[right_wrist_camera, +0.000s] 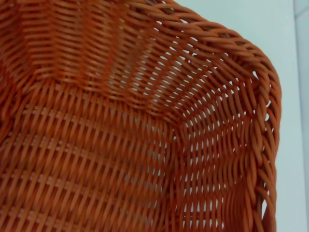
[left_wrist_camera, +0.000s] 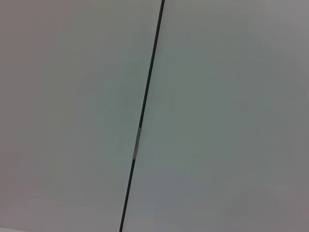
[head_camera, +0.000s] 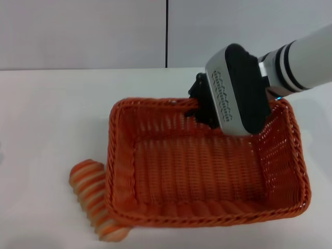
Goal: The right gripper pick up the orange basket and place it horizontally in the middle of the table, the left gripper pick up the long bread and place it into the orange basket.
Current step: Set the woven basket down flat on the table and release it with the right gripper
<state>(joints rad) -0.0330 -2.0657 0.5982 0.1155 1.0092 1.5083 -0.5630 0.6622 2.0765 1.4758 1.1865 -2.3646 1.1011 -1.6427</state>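
Note:
The orange basket (head_camera: 120, 171) lies lengthwise across the middle of the white table (head_camera: 52, 114). My right gripper (head_camera: 200, 110) reaches in from the right and is at the basket's far rim, its black fingers astride the braided edge and shut on it. The right wrist view is filled by the basket's (right_wrist_camera: 120, 145) woven inside and one corner. The long bread (head_camera: 91, 194), striped orange and cream, lies on the table at the basket's near left corner, and the rim hides part of it. My left gripper is out of view; its wrist view shows only a pale wall.
Bare white tabletop stretches to the left of and behind the basket. A pale wall with a dark vertical seam (head_camera: 166, 33) stands behind the table. The right arm's white forearm (head_camera: 306, 57) crosses the upper right.

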